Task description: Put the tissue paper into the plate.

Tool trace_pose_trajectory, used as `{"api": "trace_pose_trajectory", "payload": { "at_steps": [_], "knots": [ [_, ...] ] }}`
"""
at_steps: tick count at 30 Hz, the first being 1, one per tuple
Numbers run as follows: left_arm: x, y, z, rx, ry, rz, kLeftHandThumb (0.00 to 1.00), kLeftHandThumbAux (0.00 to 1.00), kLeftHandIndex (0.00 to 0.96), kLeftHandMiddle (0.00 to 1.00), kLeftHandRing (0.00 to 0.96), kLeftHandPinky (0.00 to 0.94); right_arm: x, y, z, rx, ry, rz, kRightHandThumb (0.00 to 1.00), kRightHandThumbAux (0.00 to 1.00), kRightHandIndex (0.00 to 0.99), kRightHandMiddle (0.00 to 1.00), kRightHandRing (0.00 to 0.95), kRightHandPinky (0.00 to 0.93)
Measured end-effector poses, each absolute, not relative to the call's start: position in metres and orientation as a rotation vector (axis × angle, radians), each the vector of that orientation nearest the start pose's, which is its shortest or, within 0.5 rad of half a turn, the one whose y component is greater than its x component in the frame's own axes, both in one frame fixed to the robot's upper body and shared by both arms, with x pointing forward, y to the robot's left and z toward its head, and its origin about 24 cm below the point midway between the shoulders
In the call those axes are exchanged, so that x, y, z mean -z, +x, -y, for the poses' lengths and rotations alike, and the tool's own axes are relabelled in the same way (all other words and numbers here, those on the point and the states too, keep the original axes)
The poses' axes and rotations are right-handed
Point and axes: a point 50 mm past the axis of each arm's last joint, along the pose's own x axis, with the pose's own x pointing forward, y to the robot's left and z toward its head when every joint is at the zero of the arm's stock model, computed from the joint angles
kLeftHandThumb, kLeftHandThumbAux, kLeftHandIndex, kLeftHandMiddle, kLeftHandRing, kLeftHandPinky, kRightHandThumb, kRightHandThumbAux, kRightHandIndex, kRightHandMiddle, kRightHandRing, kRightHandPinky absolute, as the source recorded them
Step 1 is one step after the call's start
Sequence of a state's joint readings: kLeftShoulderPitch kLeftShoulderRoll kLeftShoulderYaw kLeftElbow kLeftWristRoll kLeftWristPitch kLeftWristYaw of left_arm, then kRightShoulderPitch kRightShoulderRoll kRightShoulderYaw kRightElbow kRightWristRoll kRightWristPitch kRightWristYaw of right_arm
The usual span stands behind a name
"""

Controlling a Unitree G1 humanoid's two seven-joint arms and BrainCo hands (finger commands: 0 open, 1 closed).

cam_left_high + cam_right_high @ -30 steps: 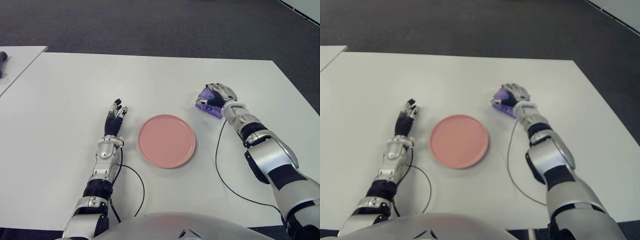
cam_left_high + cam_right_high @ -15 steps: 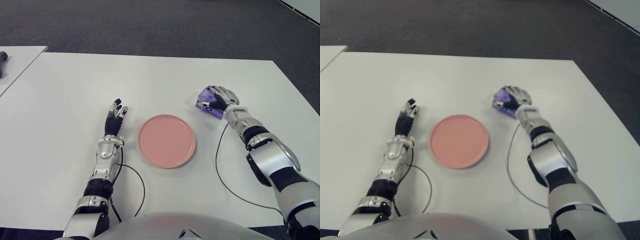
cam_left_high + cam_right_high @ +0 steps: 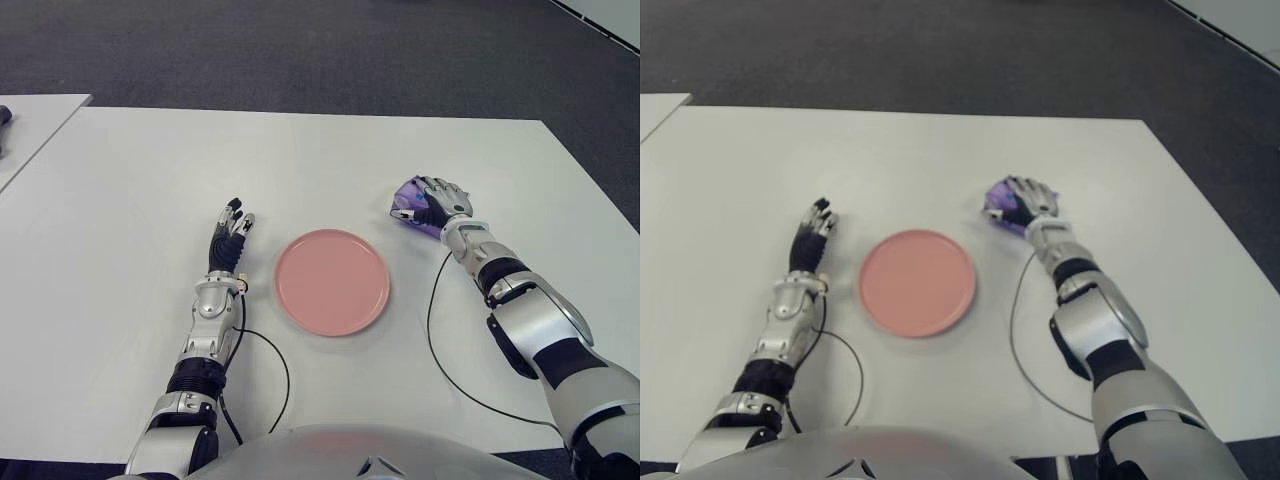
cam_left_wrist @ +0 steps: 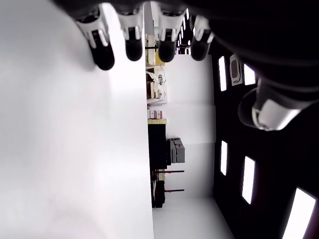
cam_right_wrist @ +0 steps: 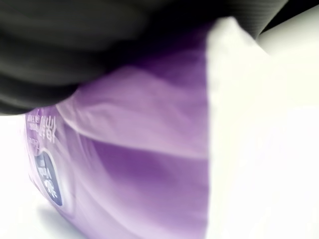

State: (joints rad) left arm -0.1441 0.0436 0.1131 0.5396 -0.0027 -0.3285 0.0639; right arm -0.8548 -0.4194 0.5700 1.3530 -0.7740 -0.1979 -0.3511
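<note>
We see the right hand (image 3: pixel 440 204) with its fingers spread over the purple tissue paper pack (image 3: pixel 411 207), not yet grasping it where it sits on the white desk (image 3: pixel 300 160), at about two o'clock from the pink plate (image 3: pixel 333 281) and apart from its rim. The pack's long axis appears to run from ten o'clock to four o'clock, though the fingers cover much of it. At nine o'clock from the plate, the left hand (image 3: pixel 228 243) shows with fingers straight and released, holding nothing.
</note>
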Motion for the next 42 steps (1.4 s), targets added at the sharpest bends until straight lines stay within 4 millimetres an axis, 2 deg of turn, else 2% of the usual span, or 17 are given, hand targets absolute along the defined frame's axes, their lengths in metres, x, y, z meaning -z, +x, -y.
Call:
{"api": "trace_pose_trajectory", "payload": {
  "at_steps": [23,42],
  "knots": [
    [0.0118,0.2649,-0.1818,-0.15,0.026,-0.083,0.0,0.441,0.0,0.0,0.0,0.0,-0.0386,0.3647,0.2178,-0.171,-1.569,-0.096,0.465,0.142,0.0,0.0,0.0,0.0],
    [0.011,0.2644,-0.1826,-0.151,0.027,-0.09,0.0,0.442,0.0,0.0,0.0,0.0,-0.0349,0.3614,0.2207,-0.167,-1.552,-0.106,0.314,0.159,0.0,0.0,0.0,0.0]
  ]
}}
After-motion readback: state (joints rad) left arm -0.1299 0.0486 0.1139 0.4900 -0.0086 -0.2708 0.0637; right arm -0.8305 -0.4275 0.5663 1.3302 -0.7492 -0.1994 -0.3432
